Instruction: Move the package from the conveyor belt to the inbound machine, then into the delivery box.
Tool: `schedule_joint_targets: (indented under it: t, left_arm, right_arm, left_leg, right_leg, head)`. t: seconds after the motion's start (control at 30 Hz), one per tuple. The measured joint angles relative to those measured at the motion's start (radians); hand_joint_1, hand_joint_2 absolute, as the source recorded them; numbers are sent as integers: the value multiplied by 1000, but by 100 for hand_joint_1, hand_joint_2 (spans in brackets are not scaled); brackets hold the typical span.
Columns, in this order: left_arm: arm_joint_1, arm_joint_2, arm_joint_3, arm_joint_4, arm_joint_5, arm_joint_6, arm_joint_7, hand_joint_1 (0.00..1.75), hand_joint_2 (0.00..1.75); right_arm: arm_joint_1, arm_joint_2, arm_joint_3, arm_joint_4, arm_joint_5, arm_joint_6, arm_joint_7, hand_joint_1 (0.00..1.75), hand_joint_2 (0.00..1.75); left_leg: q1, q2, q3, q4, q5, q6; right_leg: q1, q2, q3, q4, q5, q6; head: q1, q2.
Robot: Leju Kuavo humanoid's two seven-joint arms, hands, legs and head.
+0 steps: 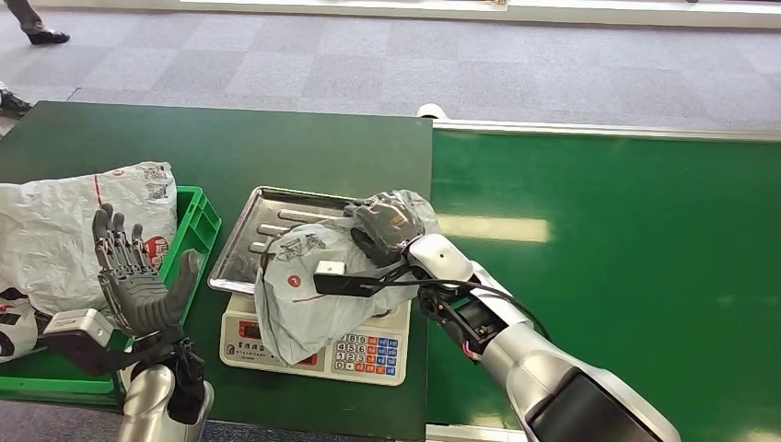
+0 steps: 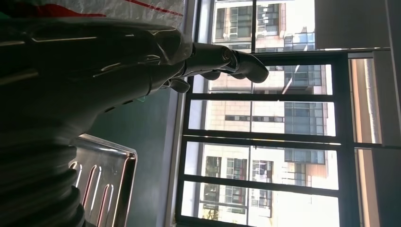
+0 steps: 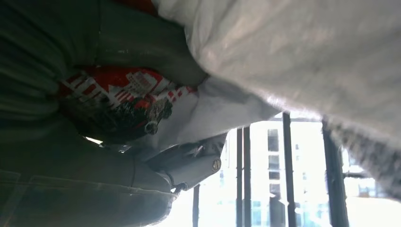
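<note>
At the far left of your head view, a large white plastic bag (image 1: 64, 235) with red and black print lies in a green crate (image 1: 198, 226) on the dark green table (image 1: 230, 147). Your robot's left hand (image 1: 138, 276) is raised just in front of that crate, palm up, fingers spread apart and grasping nothing; in the left wrist view its fingers (image 2: 222, 59) stretch out straight against bright windows. Right of the crate, at the near edge of the table, sits the inbound machine (image 1: 322, 345), a white weighing scale with a red display, a keypad and a steel tray (image 1: 267, 221) on top. The package (image 1: 308, 295), a crumpled grey plastic mailer with red marks, lies on that tray and hangs over the near edge, covering part of the scale's front. The right hand (image 1: 387, 226) rests on the package's far right end with its dark fingers opening, letting go of it; the right wrist view shows grey wrapping (image 3: 283, 52) and red print pressed against the palm. To the right, level with the table, runs the bright green conveyor belt (image 1: 626, 239). Beyond lies grey carpet (image 1: 368, 64), and a person's shoe (image 1: 46, 37) shows at the far left corner.
</note>
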Motion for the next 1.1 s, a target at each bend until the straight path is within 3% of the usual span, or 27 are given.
schedule_joint_targets:
  t: [0.33,0.5,0.6,0.9,1.1]
  left_arm:
    - [-22,0,-10,32,1,-5,0,0,175]
    - [-41,0,-14,50,1,-5,0,0,175]
    - [-52,0,-19,61,1,-5,0,0,175]
    - [-66,0,-30,81,1,3,0,0,175]
    - [-67,1,-34,84,0,10,0,0,175]
  right_arm:
    - [-1,-3,-43,33,-32,-139,-28,0,175]
    - [-1,-4,-98,34,-101,-276,-121,0,175]
    - [3,-5,-146,31,-164,-310,-197,0,175]
    - [49,-5,-294,-39,-396,-256,-431,0,175]
    - [105,-6,-374,-142,-531,-187,-487,0,175]
  left_leg:
    - [0,0,0,0,0,0]
    - [0,0,0,0,0,0]
    - [0,0,0,0,0,0]
    - [0,0,0,0,0,0]
    - [0,0,0,0,0,0]
  right_leg:
    - [0,0,0,0,0,0]
    - [0,0,0,0,0,0]
    - [0,0,0,0,0,0]
    - [0,0,0,0,0,0]
    - [0,0,0,0,0,0]
  head:
    - [0,0]
    - [0,0]
    - [0,0]
    - [0,0]
    - [0,0]
